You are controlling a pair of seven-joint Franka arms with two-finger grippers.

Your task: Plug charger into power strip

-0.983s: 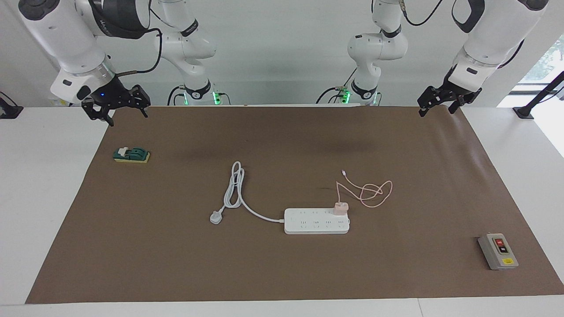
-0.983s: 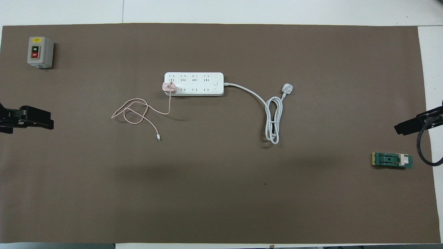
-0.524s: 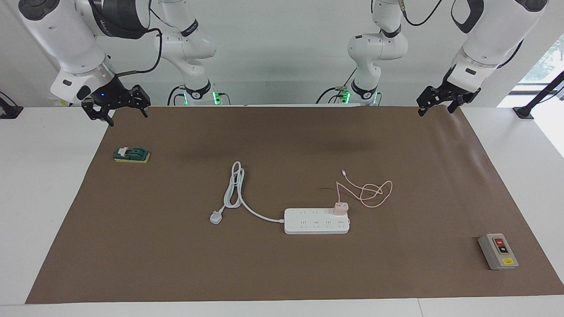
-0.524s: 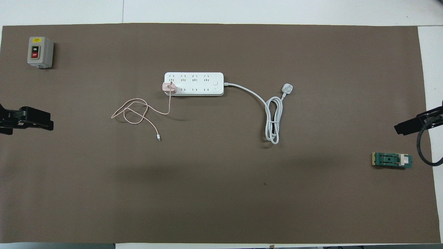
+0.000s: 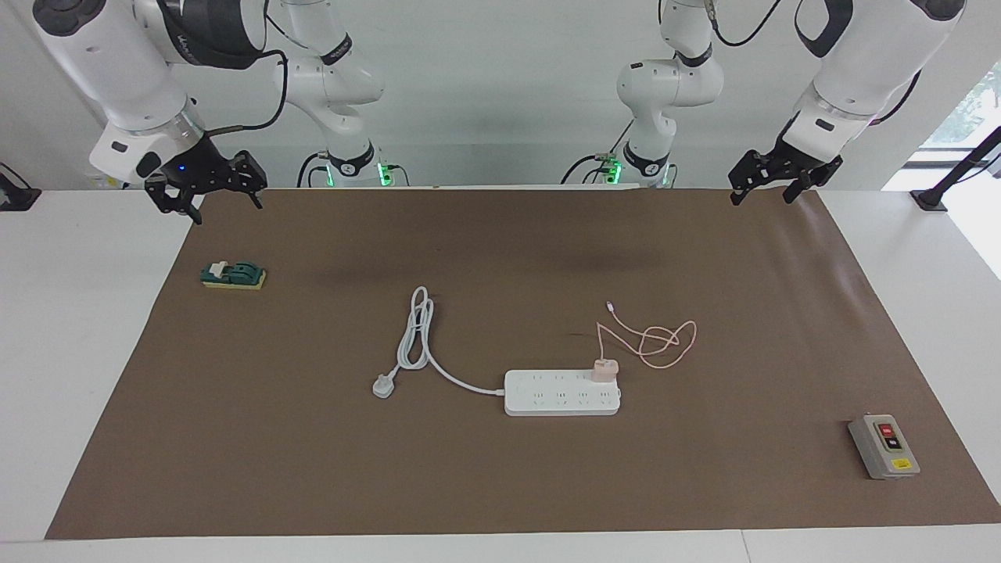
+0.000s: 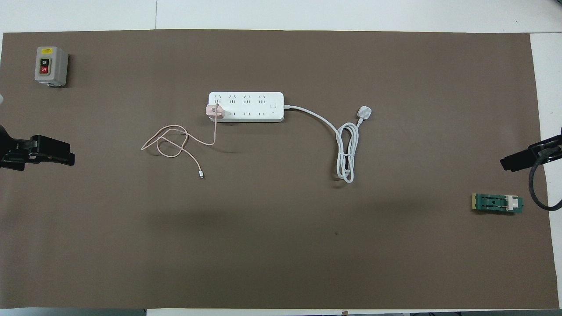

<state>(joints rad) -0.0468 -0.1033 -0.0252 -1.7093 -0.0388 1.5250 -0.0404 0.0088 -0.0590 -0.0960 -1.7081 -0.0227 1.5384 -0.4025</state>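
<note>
The white power strip lies flat in the middle of the brown mat; it also shows in the overhead view. The pink charger stands on the strip, at its end toward the left arm's end of the table, seated in an outlet. Its thin pink cable lies looped on the mat, nearer to the robots. My left gripper hangs open and empty over the mat's edge at the left arm's end. My right gripper waits open and empty over the mat's corner at the right arm's end.
The strip's thick white cord ends in a white three-pin plug lying on the mat. A grey box with red and black buttons sits at the left arm's end. A green and yellow part lies below the right gripper.
My left gripper has shifted slightly toward the middle of the table. The right arm, charger and power strip have not moved.
</note>
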